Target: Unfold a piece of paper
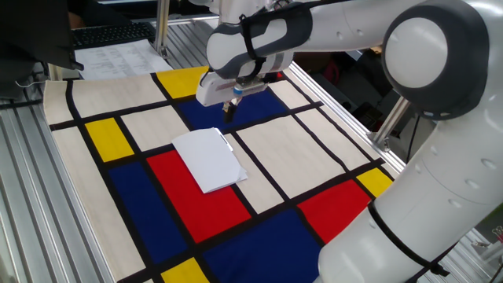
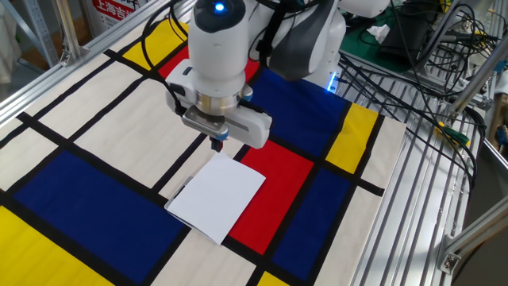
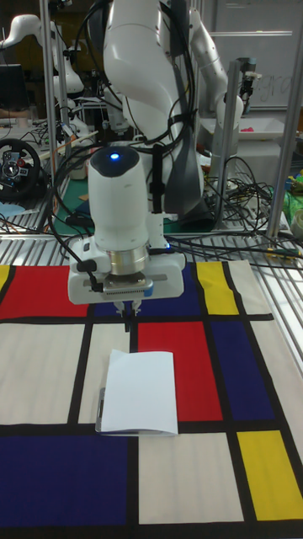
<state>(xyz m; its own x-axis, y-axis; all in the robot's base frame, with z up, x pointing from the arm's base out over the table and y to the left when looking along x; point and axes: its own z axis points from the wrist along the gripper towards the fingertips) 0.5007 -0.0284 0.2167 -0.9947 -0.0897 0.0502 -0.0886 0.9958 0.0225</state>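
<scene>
Your piece of paper (image 1: 207,159) lies folded flat on the colour-block cloth (image 1: 314,165) that covers the table, straddling the black line between a red block and a pale one; in the tall fixed view its doubled edges show at the left and near sides, so the crease probably runs along the right side, though that is a judgement and not plain to see.

The gripper (image 2: 215,144) hangs well above the cloth beside the sheet's far edge, apart from the paper and carrying nothing; its fingertips read as one dark point, so the fingers look pinched together, with no gap visible between them in any view.

The unfolding has not begun, so the step in hand is getting hold of the top leaf alone; bring the gripper to the open side opposite the crease, not the far edge it is poised at now. Come down gently, because a thin sheet will slide on cloth rather than lift; slip one fingertip under the upper leaf only, since catching both layers would carry the whole sheet off still folded. Once it peels, sweep it over the crease in a low arc and lay it flat; watch that the lower leaf stays put.
</scene>
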